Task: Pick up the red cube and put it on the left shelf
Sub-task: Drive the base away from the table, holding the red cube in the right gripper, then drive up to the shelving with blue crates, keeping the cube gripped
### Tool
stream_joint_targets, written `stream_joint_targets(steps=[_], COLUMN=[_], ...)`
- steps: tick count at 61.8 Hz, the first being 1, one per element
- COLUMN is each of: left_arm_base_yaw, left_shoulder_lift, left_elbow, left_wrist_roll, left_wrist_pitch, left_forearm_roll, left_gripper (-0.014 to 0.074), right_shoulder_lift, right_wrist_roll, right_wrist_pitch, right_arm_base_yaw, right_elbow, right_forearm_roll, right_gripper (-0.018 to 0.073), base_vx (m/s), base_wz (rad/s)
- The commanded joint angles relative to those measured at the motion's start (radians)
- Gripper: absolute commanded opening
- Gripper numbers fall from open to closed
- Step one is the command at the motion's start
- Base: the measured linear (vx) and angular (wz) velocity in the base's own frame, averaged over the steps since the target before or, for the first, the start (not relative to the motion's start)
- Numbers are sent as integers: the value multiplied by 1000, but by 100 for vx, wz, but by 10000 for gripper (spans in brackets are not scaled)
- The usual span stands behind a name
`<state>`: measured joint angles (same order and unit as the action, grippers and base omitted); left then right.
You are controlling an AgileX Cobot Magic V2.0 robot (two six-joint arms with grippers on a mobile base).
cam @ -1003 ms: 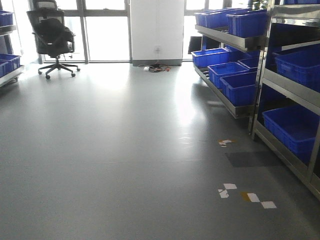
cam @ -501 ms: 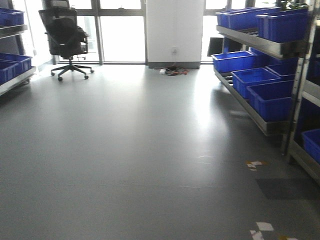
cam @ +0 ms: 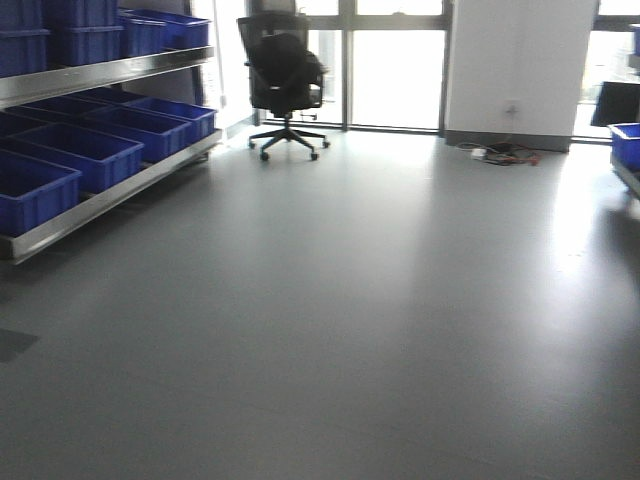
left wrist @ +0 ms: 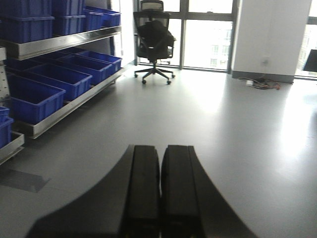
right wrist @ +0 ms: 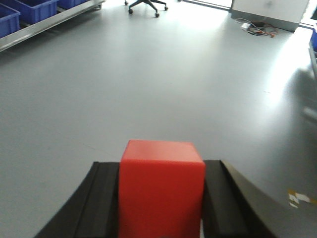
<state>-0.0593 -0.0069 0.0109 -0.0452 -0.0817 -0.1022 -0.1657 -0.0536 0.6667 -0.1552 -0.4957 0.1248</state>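
The red cube (right wrist: 161,188) fills the bottom of the right wrist view, clamped between the two black fingers (right wrist: 103,198) of my right gripper (right wrist: 161,166), which is shut on it above the grey floor. In the left wrist view my left gripper (left wrist: 160,148) is shut, its pads pressed together with nothing between them. The left shelf (cam: 95,200), a steel rack carrying large blue crates (cam: 70,155), runs along the left wall in the front view. That left shelf (left wrist: 64,106) is also at the left of the left wrist view. Neither gripper appears in the front view.
A black office chair (cam: 285,80) stands by the windows at the back. Cables (cam: 505,153) lie on the floor near a white pillar (cam: 520,65). A blue crate (cam: 625,145) of another rack is at the right edge. Open grey floor lies between me and the shelf.
The front view has swung left: the right-hand racks slid out of frame, the chair moved from far left to centre-left, and the left shelf came into view.
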Motion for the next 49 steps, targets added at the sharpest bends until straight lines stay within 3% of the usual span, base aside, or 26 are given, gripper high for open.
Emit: stream_joint_targets(steps=[1,49], left_arm_base_yaw=[-1,-1], left_shoulder_lift=[-14,-14], left_elbow=[24,24], left_wrist_roll=[5,5], left_wrist_pitch=[90,90], left_forearm_roll=[-2,-2], left_gripper=[102,102], right_shoulder_lift=[-14,-14], right_wrist_roll=[6,6], right_wrist_pitch=[-87,-87], right_arm_base_yaw=[5,5], right_elbow=[-26,-26], right_forearm_roll=[17,17], right_gripper=[88,88], base_vx=[54,52], base_wz=[57,65])
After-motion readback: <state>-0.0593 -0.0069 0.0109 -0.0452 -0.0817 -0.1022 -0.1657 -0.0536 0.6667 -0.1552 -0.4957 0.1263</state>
